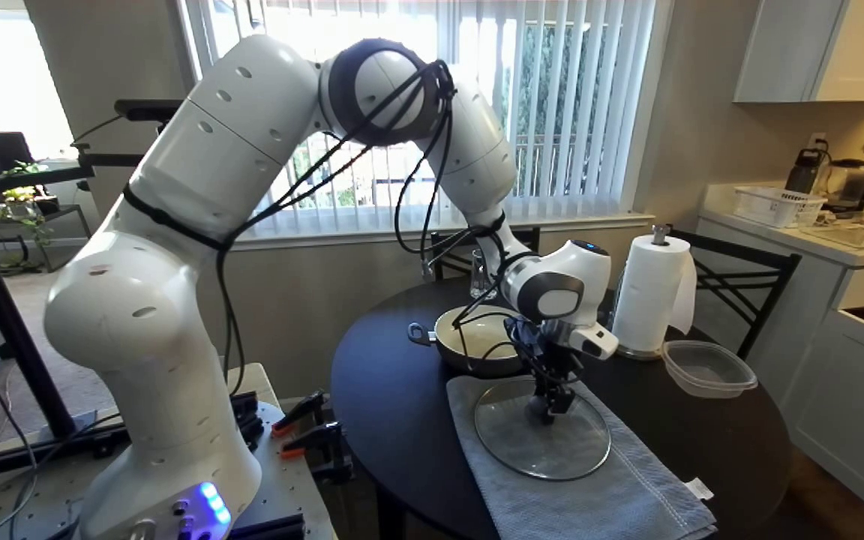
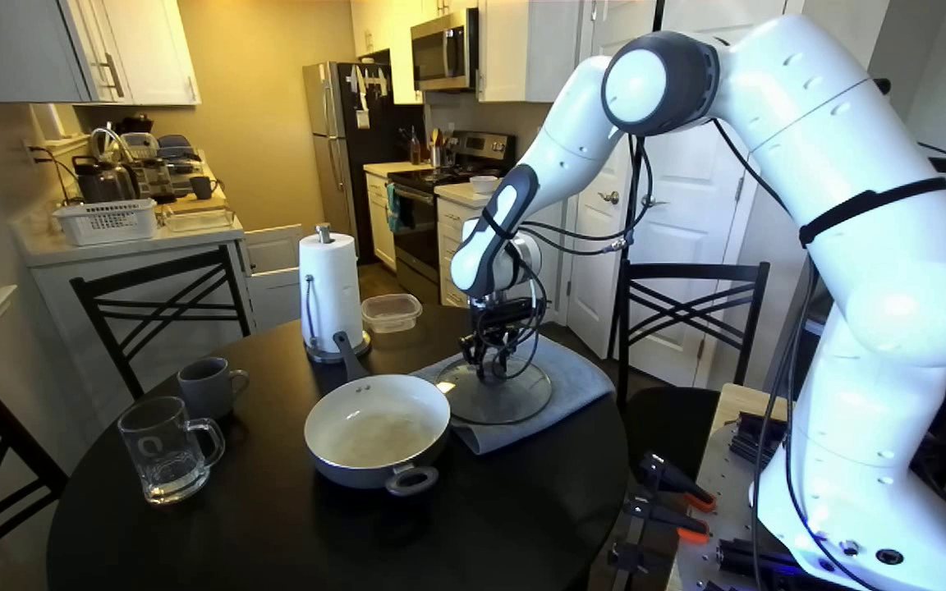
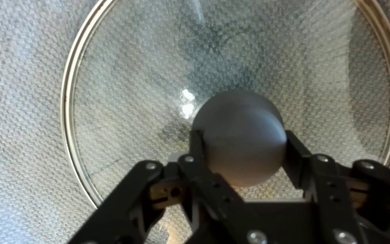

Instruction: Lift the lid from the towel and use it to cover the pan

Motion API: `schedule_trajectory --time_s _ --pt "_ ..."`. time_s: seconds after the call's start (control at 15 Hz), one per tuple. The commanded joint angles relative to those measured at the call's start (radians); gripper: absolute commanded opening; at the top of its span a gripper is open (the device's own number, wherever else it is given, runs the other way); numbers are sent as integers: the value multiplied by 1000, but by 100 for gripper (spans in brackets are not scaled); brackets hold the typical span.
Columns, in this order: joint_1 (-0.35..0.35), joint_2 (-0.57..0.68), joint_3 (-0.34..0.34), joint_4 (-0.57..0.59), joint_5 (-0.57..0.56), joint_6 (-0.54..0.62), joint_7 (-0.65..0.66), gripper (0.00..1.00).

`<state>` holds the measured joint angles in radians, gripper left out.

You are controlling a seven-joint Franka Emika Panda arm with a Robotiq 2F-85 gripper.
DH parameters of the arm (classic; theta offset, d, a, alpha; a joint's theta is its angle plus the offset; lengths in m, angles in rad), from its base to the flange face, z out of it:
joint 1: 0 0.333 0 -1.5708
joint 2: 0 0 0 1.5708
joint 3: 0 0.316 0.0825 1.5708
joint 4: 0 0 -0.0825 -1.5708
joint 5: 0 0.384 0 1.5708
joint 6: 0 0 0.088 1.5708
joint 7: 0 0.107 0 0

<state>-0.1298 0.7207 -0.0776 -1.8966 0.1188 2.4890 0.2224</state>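
The glass lid (image 1: 503,442) with its thin metal rim lies flat on the grey-blue towel (image 1: 589,506); both also show in an exterior view, the lid (image 2: 526,402) and the towel (image 2: 584,377). In the wrist view, my gripper (image 3: 242,138) has one finger against each side of the lid's round dark knob (image 3: 245,152). The gripper points down over the lid's middle in both exterior views (image 1: 550,409). The pan (image 2: 358,472), pale inside and uncovered, stands on the table beside the towel. Its long dark handle (image 2: 350,357) points toward the paper-towel roll.
A paper-towel roll (image 2: 332,295) stands near the pan's handle. A clear plastic container (image 1: 708,369) sits beside it. A glass mug (image 2: 167,451) and a dark grey mug (image 2: 208,388) stand on the round dark table (image 2: 259,525). Chairs surround the table.
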Motion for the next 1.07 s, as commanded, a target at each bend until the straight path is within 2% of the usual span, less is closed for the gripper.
schedule_trajectory --time_s 0.0,0.13,0.2,0.27,0.33,0.53,0.67,0.8,0.87,1.0 --pt "11 0 -11 18 10 -36 -3 33" --pt "10 1 -11 16 12 -39 -2 33" --pt "10 1 -12 17 11 -41 -2 46" --pt "11 1 -12 14 11 -40 -1 83" --pt "11 1 -12 13 11 -39 -1 84" --pt "13 -1 -15 12 10 -50 4 99" --pt "12 -4 -16 13 11 -58 4 100" --pt "15 -6 -20 15 7 -68 7 74" --pt "14 -7 -20 17 8 -71 5 74" --pt "14 -7 -19 19 9 -80 4 61"
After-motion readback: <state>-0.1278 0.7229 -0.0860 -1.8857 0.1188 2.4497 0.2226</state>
